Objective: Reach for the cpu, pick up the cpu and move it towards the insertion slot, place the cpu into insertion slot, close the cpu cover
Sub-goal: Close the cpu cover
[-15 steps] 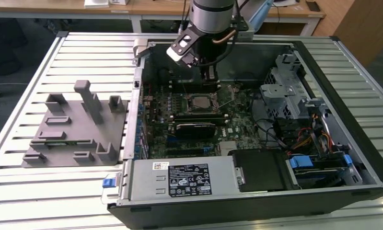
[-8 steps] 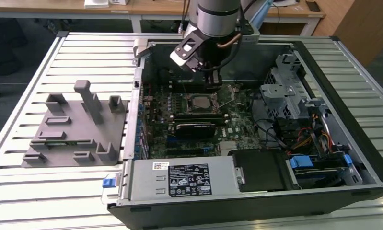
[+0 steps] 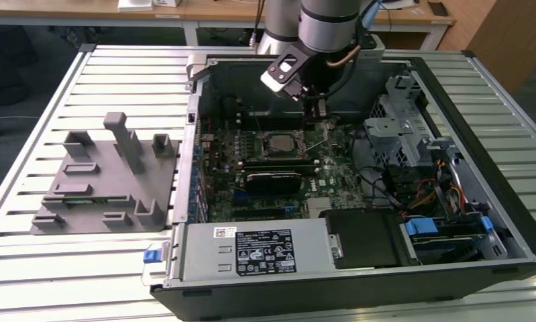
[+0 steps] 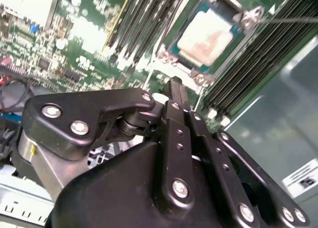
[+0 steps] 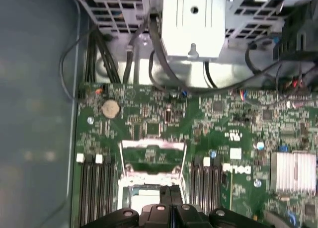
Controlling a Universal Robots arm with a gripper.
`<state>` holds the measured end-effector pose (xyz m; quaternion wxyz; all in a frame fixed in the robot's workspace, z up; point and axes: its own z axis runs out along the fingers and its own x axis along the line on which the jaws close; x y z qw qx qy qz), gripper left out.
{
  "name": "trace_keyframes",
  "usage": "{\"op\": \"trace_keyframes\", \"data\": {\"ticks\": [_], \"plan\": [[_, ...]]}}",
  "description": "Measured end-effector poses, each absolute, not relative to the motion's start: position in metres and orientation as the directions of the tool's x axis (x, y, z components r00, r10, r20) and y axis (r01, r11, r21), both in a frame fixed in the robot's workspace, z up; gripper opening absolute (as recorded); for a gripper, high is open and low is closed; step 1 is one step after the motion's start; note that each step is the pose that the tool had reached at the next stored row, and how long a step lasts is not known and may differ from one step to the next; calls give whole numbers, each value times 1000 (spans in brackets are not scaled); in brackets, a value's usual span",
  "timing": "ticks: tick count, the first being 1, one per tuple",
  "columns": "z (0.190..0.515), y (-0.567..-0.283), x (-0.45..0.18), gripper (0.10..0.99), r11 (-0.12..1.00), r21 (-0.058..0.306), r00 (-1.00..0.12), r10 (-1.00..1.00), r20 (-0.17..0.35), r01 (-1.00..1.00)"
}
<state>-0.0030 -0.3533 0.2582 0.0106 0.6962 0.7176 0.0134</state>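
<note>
Although the gripper's own linkage covers the near edge of the socket in the second wrist view, the cpu (image 4: pixel 204 38) shows plainly there, lying flat in the insertion slot (image 4: pixel 175 53) just beyond the fingertips. The gripper (image 4: pixel 175 85) has its fingers pressed together, pinching nothing. The first wrist view adds what that one misses: the cpu cover (image 5: pixel 153 161) stands raised ahead of the fingertips, though blur makes its lever hard to trace. In the exterior view the gripper (image 3: pixel 320 115) hangs close above the socket (image 3: pixel 278 143), its tips lost against the dark case. Black memory slots (image 4: pixel 144 24) flank the socket; a coin cell (image 5: pixel 111 107) lies further off on the green motherboard (image 5: pixel 218 114). Well outside the case sits a grey fixture (image 3: pixel 102 181).
</note>
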Motion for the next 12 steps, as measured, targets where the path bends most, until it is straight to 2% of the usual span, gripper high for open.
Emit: {"op": "trace_keyframes", "data": {"ticks": [12], "plan": [[260,-348,15,110,30,34,-30,1000,3,999]]}}
